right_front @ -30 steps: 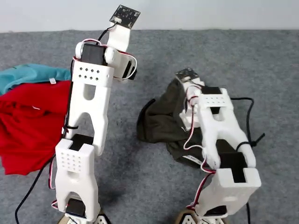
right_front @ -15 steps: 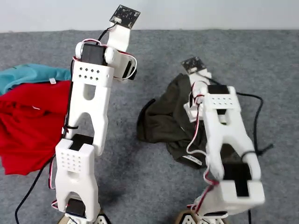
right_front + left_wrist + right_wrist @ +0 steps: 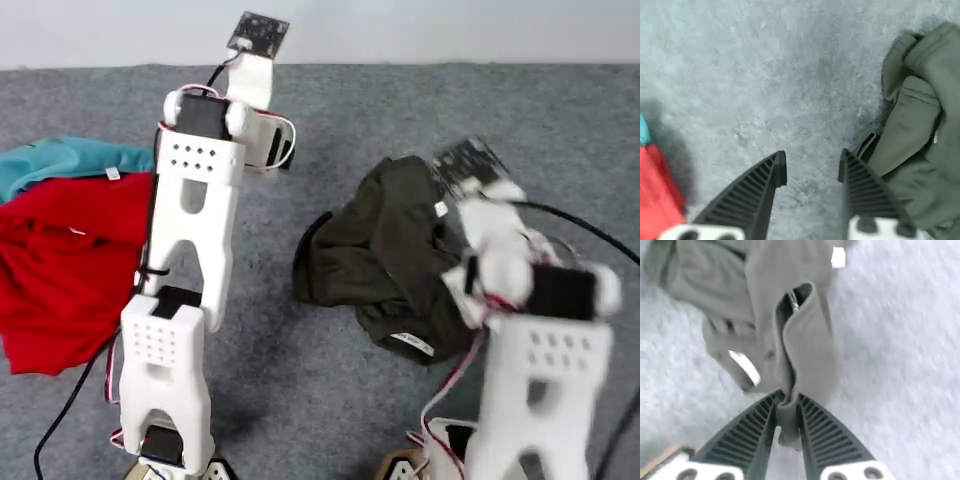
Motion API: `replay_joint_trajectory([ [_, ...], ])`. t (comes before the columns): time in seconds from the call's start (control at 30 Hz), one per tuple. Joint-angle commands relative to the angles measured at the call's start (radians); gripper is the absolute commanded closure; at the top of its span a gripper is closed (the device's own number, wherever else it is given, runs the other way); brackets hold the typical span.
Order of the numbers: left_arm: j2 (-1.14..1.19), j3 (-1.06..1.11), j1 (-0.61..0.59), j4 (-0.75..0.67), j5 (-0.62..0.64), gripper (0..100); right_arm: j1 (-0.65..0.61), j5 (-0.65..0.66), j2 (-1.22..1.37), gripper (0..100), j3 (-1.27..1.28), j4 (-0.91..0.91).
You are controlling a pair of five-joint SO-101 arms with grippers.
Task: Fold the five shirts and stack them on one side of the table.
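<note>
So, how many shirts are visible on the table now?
3: a teal shirt at the left edge, a red shirt overlapping it, and an olive shirt in the middle, held by the right gripper. More may be hidden under them.

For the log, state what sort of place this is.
Probably a robot test bench: a grey-covered table, a left arm and right arm side by side, a crumpled olive shirt and red shirt.
</note>
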Motion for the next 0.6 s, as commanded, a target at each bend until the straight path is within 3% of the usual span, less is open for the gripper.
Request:
replay_joint_trajectory([
  [0.0, 0.064, -0.012, 0.063, -0.012, 0.028, 82, 0.143, 0.058, -0.145, 99.0, 0.02, 0.056],
  [0.43, 0.17, -0.013, 0.265, -0.255, 0.06, 82, 0.679, 0.161, -0.661, 99.1, 0.275, 0.048],
  [0.57, 0.172, -0.01, 0.325, -0.265, 0.089, 82, 0.728, 0.164, -0.71, 99.1, 0.347, 0.048],
])
